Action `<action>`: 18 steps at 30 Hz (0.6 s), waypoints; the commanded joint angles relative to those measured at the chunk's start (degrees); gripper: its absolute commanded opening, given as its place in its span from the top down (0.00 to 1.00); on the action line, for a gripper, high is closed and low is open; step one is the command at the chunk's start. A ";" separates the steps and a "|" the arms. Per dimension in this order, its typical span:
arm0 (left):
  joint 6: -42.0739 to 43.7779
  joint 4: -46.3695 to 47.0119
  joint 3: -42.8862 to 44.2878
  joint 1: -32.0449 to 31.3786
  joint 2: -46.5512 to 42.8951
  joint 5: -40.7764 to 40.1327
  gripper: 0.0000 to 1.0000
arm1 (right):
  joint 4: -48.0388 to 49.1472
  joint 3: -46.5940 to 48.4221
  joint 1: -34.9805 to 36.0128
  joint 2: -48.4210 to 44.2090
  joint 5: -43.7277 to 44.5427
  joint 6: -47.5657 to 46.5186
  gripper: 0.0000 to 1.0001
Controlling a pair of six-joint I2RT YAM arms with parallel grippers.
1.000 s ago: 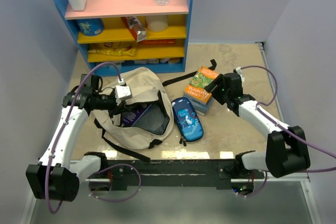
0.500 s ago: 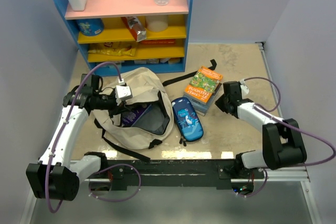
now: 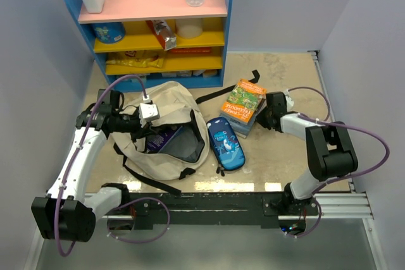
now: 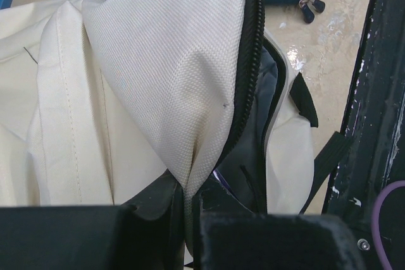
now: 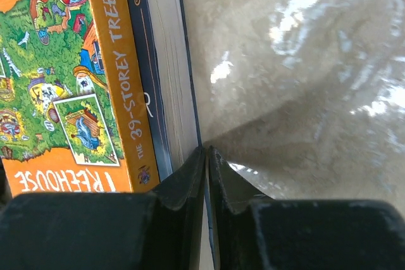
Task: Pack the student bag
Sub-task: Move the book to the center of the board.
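The student bag [image 3: 166, 124], a beige backpack with black straps and zipper, lies open at the left, with a dark purple item [image 3: 163, 138] in its mouth. My left gripper [image 3: 144, 114] is shut on the beige flap [image 4: 171, 61] by the zipper, holding it raised, with the fabric pinched between the jaws [image 4: 188, 197]. Two stacked books [image 3: 243, 104] lie right of centre, the orange one [image 5: 63, 61] on top. My right gripper [image 3: 262, 118] is low at their right edge, its jaws [image 5: 207, 156] together on the thin bottom cover of the lower book [image 5: 166, 61].
A blue pencil case [image 3: 226, 145] lies between the bag and the books. A blue, pink and yellow shelf unit [image 3: 158, 30] with bottles and snacks stands at the back. The black base rail [image 3: 209, 202] runs along the near edge.
My right gripper has dropped down to the table beside the books and gone from open to shut at the lower book's edge. The left arm has held still with the flap.
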 commanded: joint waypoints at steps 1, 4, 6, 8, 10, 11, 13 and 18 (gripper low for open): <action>1.59 1.68 0.37 -0.38 -0.81 2.09 1.00 | 6.17 2.15 0.14 2.10 -6.24 -1.36 0.88; 1.50 1.76 0.37 -0.38 -0.46 2.45 1.00 | 8.45 1.36 0.14 3.15 -7.66 -0.92 0.89; 1.50 1.76 0.46 -0.30 -0.28 2.36 1.00 | 8.99 1.53 0.22 3.68 -9.24 -1.01 0.89; 1.50 1.59 0.37 -0.30 -0.19 2.27 1.00 | 4.62 1.98 0.22 2.81 -5.32 -0.40 0.91; 1.59 1.59 0.37 -0.30 -0.28 2.10 1.00 | 2.85 1.02 -0.21 -2.01 -1.61 -0.13 0.80; 1.76 1.50 0.20 -0.30 -0.37 2.10 1.00 | 2.05 0.66 -0.56 -3.68 -0.73 -0.13 0.76; 1.85 1.50 -0.24 -0.30 -0.37 2.01 1.00 | 2.04 -0.04 -2.05 -8.87 0.33 0.05 0.65; 1.94 1.32 0.02 -0.30 -0.10 2.45 1.00 | 4.06 2.24 -5.75 -10.74 -2.46 -0.57 0.53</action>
